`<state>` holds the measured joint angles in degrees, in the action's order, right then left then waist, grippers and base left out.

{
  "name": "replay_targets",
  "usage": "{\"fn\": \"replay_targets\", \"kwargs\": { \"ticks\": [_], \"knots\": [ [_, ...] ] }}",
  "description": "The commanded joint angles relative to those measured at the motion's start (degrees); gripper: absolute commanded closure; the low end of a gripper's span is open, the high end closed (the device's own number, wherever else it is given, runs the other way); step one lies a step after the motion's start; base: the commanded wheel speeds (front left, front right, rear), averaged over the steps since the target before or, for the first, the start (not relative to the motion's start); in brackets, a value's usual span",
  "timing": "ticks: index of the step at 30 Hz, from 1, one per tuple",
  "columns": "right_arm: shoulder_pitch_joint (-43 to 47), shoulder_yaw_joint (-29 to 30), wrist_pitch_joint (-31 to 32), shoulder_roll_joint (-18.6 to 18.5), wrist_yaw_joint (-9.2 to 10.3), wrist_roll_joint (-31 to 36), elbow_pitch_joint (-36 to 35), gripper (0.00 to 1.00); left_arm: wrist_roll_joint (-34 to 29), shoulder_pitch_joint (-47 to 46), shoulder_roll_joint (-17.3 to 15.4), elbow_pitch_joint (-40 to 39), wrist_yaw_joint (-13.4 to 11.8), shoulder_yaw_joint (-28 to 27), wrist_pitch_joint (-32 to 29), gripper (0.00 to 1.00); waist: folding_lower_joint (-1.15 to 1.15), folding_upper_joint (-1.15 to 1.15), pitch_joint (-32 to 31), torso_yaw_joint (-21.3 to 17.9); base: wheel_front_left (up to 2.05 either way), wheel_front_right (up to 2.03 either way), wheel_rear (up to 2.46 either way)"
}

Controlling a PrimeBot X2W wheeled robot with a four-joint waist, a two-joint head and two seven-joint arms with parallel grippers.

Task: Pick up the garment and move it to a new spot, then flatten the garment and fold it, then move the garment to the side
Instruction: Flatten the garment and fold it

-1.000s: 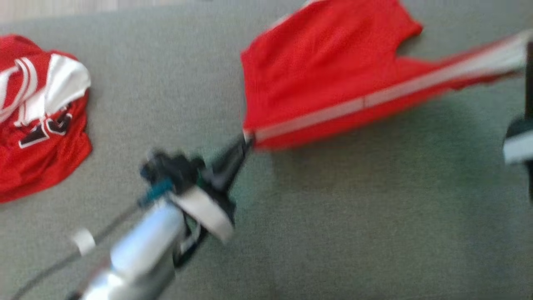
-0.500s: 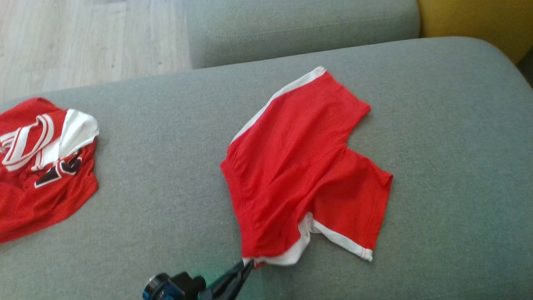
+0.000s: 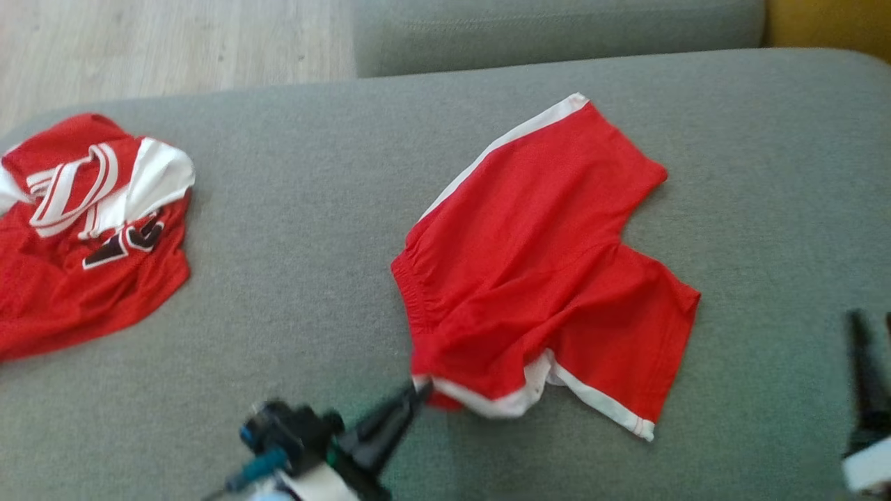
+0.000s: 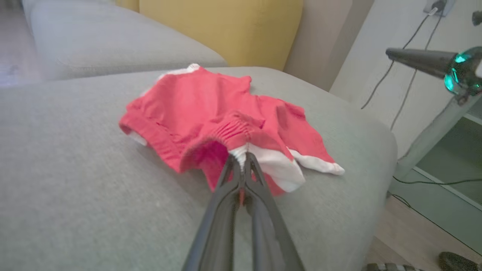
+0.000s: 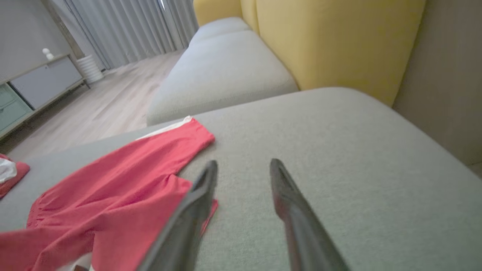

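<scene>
The garment (image 3: 543, 264), red shorts with white side stripes, lies spread and slightly rumpled on the grey sofa cushion (image 3: 313, 209). My left gripper (image 3: 421, 391) is shut on the near waistband corner, where the red cloth and white trim bunch up; the left wrist view shows the closed tips (image 4: 241, 156) pinching the garment (image 4: 196, 101). At the lower right edge of the head view, my right gripper (image 3: 870, 323) stands apart from the cloth. In the right wrist view its jaws (image 5: 244, 163) are open and empty above bare cushion, with the garment (image 5: 113, 188) just to their left.
A crumpled red and white jersey (image 3: 83, 229) lies at the cushion's left end. A second grey cushion (image 3: 557, 28) and a yellow backrest (image 3: 828, 21) lie beyond, with wood floor (image 3: 174, 42) at the far left. The cushion edge drops off to the right (image 4: 388, 150).
A second ago the garment was stretched taut between both grippers. The right gripper has let go and opened, and the shorts now rest on the cushion. The left grip stays.
</scene>
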<state>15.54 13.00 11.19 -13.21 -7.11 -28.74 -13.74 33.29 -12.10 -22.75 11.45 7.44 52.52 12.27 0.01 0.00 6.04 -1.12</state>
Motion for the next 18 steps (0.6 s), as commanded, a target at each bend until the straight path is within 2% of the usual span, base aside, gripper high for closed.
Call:
{"fn": "replay_targets", "kwargs": {
  "ticks": [1,7,10,11,18],
  "knots": [
    [-2.6,-2.1,0.4,-1.4,-0.37,0.7,-1.0,0.0,0.1,-3.9,-0.5,-0.8,-0.4,-3.1,1.1,1.0,-0.01,0.0,0.9,0.6,0.0,0.0,0.0],
    [-8.0,-10.0,0.5,-0.4,-0.37,2.6,7.4,0.0,-1.6,-8.1,-0.9,1.7,-0.6,-5.8,2.1,1.0,-0.01,0.0,2.4,1.0,0.0,0.0,0.0],
    [-12.5,-13.3,0.4,-1.1,-0.37,3.5,13.9,0.0,-2.4,-9.6,-1.3,2.7,-0.6,-6.7,2.3,1.0,-0.01,0.0,3.0,1.6,0.0,0.0,0.0],
    [-12.5,-13.3,0.4,-1.1,-0.37,3.5,13.9,0.0,-2.4,-9.6,-1.3,2.7,-0.6,-6.7,2.3,1.0,-0.01,0.0,3.0,1.6,0.0,0.0,0.0],
    [-21.8,-18.3,1.2,-3.7,-0.37,5.2,29.4,0.0,-3.8,-12.6,-0.8,4.2,-0.4,-6.8,2.6,1.0,-0.01,0.0,4.8,4.7,0.0,0.0,0.0]
  ]
}}
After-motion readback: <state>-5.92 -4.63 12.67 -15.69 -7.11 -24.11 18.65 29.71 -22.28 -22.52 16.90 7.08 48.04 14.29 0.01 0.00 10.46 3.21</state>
